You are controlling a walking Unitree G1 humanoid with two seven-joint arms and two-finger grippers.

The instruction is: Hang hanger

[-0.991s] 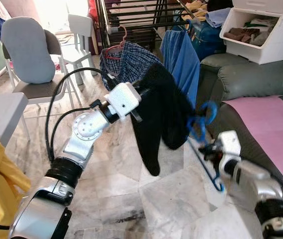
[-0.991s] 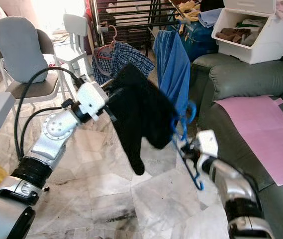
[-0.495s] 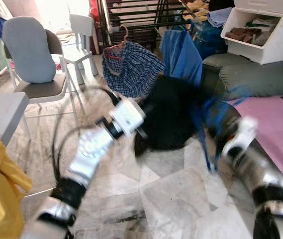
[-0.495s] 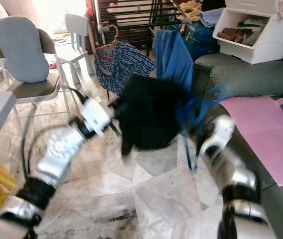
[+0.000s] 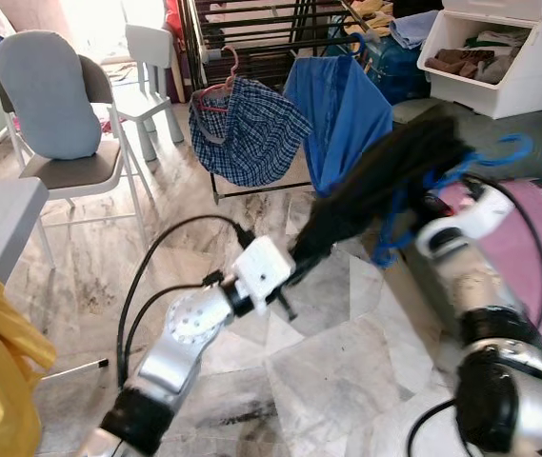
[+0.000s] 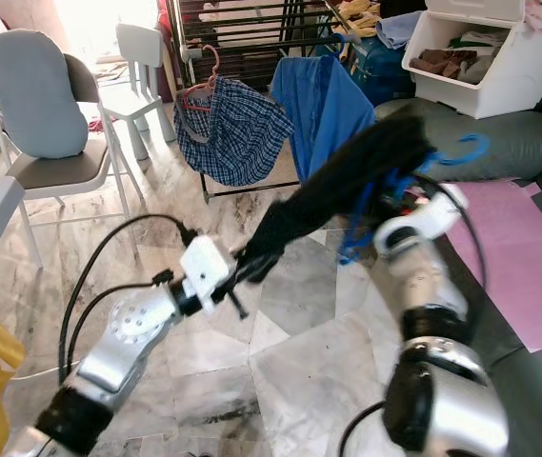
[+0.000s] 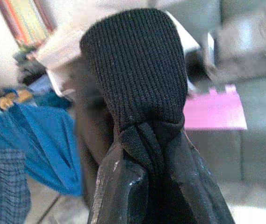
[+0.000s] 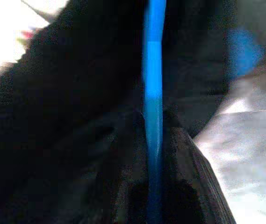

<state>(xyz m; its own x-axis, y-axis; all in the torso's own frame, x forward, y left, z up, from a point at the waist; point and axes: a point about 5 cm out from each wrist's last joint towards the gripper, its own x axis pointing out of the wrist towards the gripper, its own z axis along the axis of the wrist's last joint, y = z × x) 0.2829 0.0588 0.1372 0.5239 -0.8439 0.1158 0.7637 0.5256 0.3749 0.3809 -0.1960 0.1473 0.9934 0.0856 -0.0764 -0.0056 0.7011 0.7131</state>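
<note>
Change: your black garment (image 5: 385, 176) is now stretched taut, raised toward the rack (image 5: 251, 29).
Left gripper (image 7: 154, 154): pinching the garment's end.
Right gripper (image 8: 154, 154): clamped on the blue hanger (image 5: 461, 167).

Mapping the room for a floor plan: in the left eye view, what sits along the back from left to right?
Grey chair → small white chair → plaid garment on a pink hanger → blue shirt → white storage bin.
</note>
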